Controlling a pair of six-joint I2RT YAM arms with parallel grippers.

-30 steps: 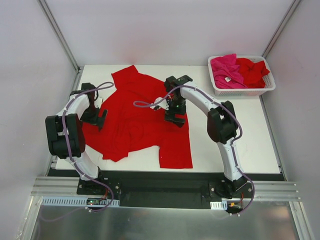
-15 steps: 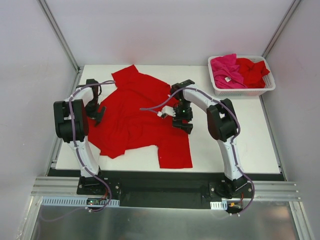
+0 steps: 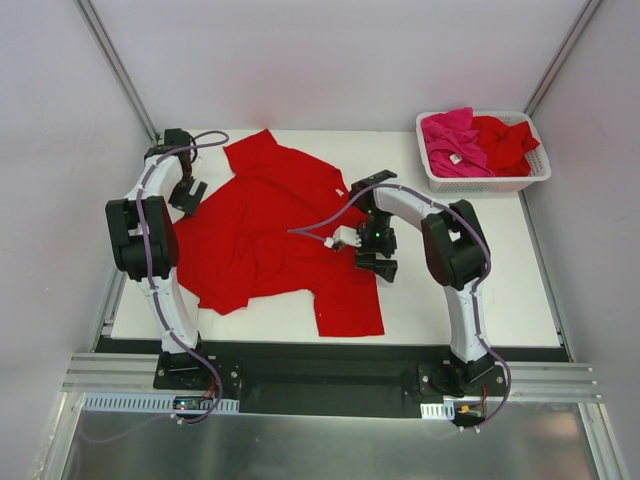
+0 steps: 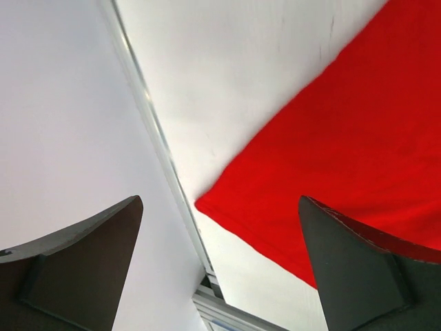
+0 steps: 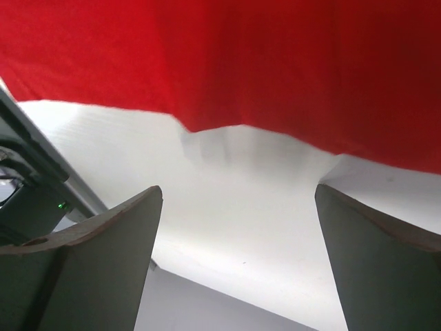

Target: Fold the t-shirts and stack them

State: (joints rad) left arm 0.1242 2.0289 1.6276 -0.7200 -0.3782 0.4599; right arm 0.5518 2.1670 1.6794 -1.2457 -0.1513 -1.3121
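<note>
Left hand (image 3: 188, 195): we see it wide open and holding nothing, low over the far left part of the white desk (image 3: 470, 270), just beside the left edge of the spread shirt.
Left hand, wrist view (image 4: 219, 207): both dark fingers (image 4: 83, 255) stand far apart; between them we see bare desk (image 4: 227, 76) and a corner of red cloth (image 4: 344, 158), with the desk's metal edge rail on the left.
Right hand (image 3: 378, 262): we see it open and empty too, at the right edge of the same shirt, over its near-right flap.
Right hand, wrist view (image 5: 238, 193): the fingers (image 5: 96, 255) are spread, with white desk (image 5: 241, 207) between them and the red hem (image 5: 275, 62) just ahead; we cannot tell whether they touch the cloth.
Bright red short-sleeved cloth t-shirt (image 3: 270, 230): it lies crumpled and unfolded across the left half and middle of the desk, one sleeve pointing to the far edge.
White slotted plastic basket (image 3: 480, 183): it stands at the far right corner of the desk, well apart from both hands.
Magenta-pink t-shirt (image 3: 452, 135): it is bunched in the basket's left part, its small white neck label (image 3: 455, 158) showing.
Second red t-shirt (image 3: 505, 140): it is bunched in the basket's right part, touching the pink one.
</note>
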